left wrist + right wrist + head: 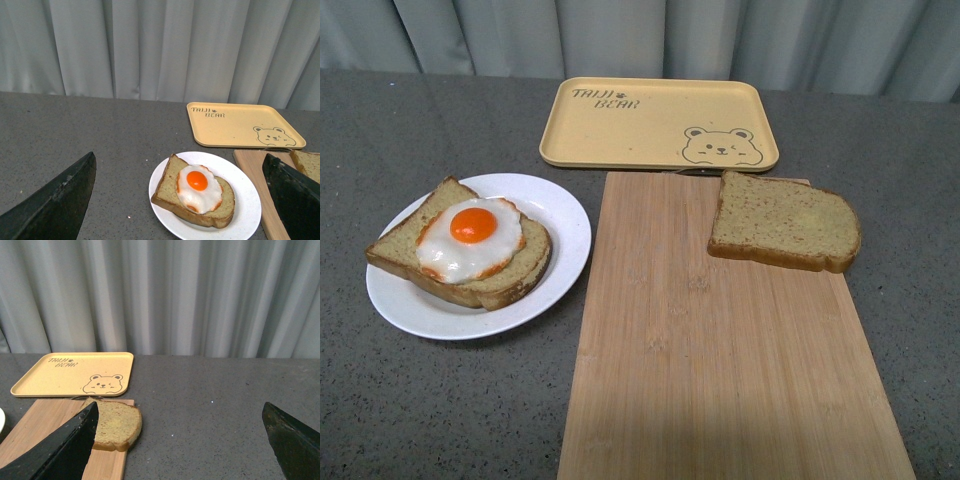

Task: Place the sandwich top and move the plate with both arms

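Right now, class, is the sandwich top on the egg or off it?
Off. The top lies flat on the board, apart from the egg on the plate.

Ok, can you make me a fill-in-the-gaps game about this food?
1. The egg lies on a bread slice on the white ____.
2. The plain bread lies on the wooden ____.
3. The yellow tray has a ____ drawn on it.
Missing words: plate, board, bear.

Front view steeply down on cutting board (720, 340), wrist views low, facing curtain (150, 45), all sharing yellow tray (660, 120)
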Controlling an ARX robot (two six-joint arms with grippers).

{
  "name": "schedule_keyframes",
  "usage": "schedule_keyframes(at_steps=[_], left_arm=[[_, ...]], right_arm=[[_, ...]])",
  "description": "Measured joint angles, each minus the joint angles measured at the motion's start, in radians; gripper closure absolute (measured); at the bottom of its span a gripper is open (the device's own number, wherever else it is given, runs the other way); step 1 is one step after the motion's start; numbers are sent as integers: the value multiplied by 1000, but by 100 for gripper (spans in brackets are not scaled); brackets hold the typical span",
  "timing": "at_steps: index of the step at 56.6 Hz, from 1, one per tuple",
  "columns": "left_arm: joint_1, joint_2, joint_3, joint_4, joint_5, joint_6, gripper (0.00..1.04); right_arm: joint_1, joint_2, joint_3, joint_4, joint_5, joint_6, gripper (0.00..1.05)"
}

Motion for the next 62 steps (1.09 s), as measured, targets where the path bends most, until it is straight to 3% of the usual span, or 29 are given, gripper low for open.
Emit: schedule_keyframes(at_steps=[62], left_arm=[[0, 0, 0, 0, 0, 0, 7]], right_arm=[[0, 0, 0, 0, 0, 0, 9]])
